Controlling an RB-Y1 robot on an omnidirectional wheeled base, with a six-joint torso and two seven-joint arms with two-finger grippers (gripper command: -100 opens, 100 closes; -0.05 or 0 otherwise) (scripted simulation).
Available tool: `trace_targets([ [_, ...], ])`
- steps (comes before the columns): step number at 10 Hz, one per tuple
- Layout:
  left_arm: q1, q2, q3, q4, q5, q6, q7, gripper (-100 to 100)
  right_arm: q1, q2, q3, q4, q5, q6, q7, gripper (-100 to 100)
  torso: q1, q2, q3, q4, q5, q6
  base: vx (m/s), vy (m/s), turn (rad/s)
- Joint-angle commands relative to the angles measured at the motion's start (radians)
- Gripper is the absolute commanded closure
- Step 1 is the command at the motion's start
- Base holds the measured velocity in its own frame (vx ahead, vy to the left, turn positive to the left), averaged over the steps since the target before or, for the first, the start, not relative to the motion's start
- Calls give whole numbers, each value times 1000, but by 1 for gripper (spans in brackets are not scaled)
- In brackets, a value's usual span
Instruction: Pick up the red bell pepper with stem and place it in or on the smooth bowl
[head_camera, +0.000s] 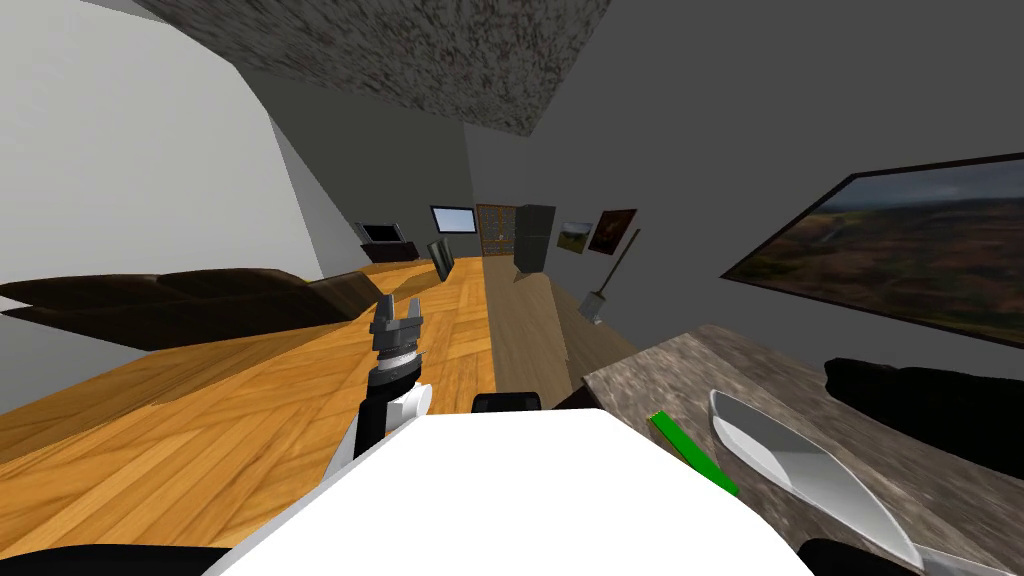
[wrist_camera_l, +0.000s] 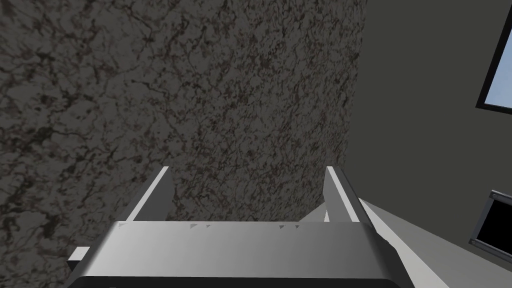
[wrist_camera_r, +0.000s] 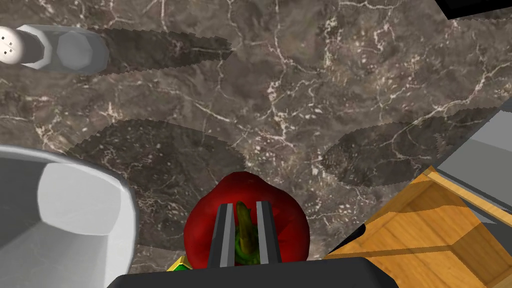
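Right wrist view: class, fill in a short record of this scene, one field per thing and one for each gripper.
pepper: red, green stem up between the fingers
right gripper: shut on the pepper's stem
bowl: grey, beside the pepper, not touching it
shaker: pale grey, on the counter beyond the bowl
wooden box: on the pepper's other side from the bowl
counter: dark marbled stone
left gripper: open, holding nothing, over the wooden floor
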Motion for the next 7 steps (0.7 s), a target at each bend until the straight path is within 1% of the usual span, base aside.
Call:
trace_targets([
  [1,0,0,0,0,0,0,0,0,17,-5,-19,29,-9,-18,12,100,0,0,0,0,0,0,16,-12,91],
  [4,0,0,0,0,0,0,0,0,25,-28,-50,102,-17,-56,28,100,0,-1,0,0,1,0,21,-20,97],
  [7,0,0,0,0,0,0,0,0,19,-60,-83,175,-13,-98,29,100,-1,-1,-1,0,1,0,24,-36,82],
])
